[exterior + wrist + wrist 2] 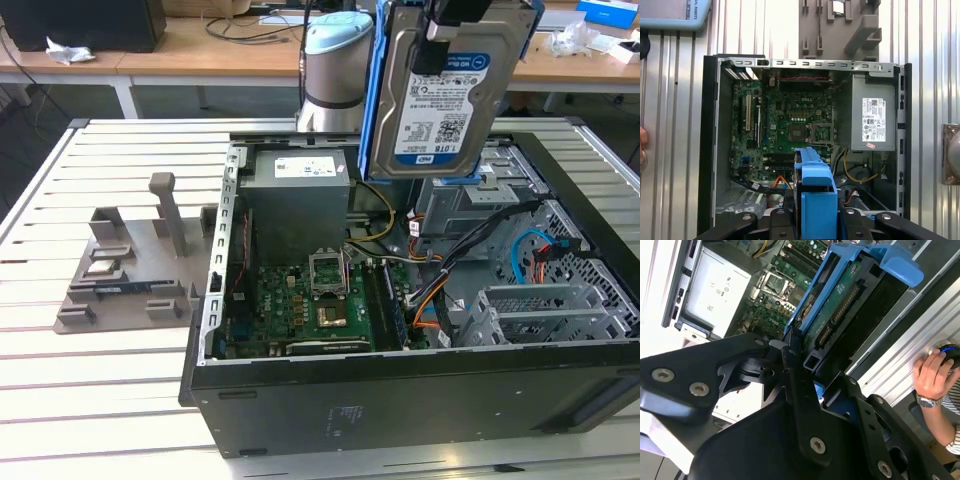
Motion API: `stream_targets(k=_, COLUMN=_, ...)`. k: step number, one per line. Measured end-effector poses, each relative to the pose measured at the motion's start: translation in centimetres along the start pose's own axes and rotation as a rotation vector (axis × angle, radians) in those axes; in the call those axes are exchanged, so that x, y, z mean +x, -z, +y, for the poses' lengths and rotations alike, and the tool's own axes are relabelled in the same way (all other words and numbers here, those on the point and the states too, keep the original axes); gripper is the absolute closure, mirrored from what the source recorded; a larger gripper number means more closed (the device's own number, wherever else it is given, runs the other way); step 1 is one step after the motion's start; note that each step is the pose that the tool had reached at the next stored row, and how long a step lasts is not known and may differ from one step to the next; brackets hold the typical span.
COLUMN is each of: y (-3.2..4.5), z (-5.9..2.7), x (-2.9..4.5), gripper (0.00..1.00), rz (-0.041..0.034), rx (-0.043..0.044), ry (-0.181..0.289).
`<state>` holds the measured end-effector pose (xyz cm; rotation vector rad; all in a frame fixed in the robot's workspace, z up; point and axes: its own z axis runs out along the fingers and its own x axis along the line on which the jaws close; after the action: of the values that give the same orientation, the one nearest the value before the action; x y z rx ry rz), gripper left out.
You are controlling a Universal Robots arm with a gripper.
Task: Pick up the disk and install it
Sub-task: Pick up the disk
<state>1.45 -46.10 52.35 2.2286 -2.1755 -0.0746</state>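
The disk (447,95) hangs upright in the air above the open computer case (400,400), over its far right part. Its silver face with the white-and-blue label faces the exterior view, and blue plastic rails frame its sides. My gripper (452,22) is shut on its top edge. In the second wrist view the black fingers (796,371) clamp the disk (837,315), whose green circuit-board side and blue rail show. In the first wrist view the blue rail of the disk (815,187) sits edge-on over the case, with the drive bays (560,310) below.
Inside the case lie the green motherboard (310,300), a grey power-supply box (300,195) and loose cables (440,290). A grey fixture (135,265) stands on the slatted table (90,400) at the exterior view's left. A person's hand (932,375) rests beside the table.
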Motion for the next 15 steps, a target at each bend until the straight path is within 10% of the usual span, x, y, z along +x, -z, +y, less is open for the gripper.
stream_targets(k=15, y=-0.05, z=0.09, x=0.15, gripper=0.64, rz=-0.0076, rx=0.0001, ry=0.001)
